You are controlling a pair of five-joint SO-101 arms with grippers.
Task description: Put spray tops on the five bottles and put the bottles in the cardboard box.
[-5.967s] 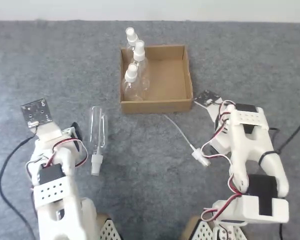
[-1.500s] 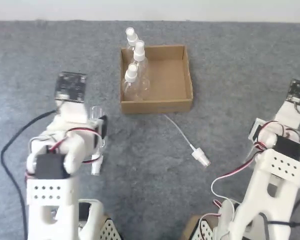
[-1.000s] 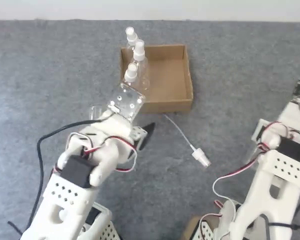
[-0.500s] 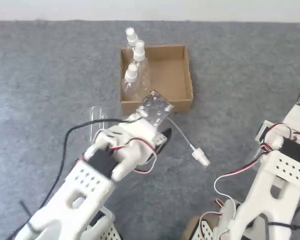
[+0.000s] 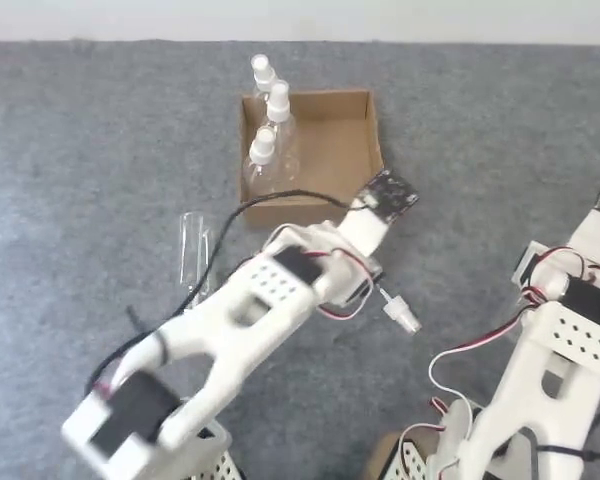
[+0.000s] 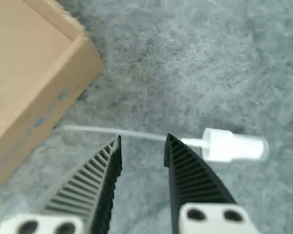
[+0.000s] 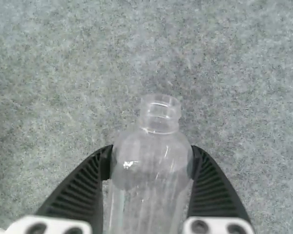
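Swinging away from the capped bottle (image 5: 192,245) that lies on the carpet, the left arm (image 5: 270,300) has crossed in the last second and a half to the loose spray top (image 5: 400,315), which has not moved and lies on the carpet in front of the box (image 5: 375,150), toward the right. In the left wrist view the top's white head (image 6: 232,145) lies just beside the left gripper (image 6: 144,139), and its thin tube (image 6: 88,130) runs across right at the fingertips. The jaws are moderately open with nothing between them yet.

The right gripper (image 7: 151,153) is closed around the shoulders of an open bottle (image 7: 158,114), neck pointing away from the wrist. That arm (image 5: 560,340) has risen and moved out to the table's right edge, well apart from the top.

Three capped bottles (image 5: 265,165) stand along the left wall of the box.

The shift suggests the fifth bottle is now in hand: the left gripper is lined up to pinch the top near where tube meets head, then carry it to the open neck. The tube is slim and springy, so a grip on it alone could let the head swing. Two bottles remain to be boxed.
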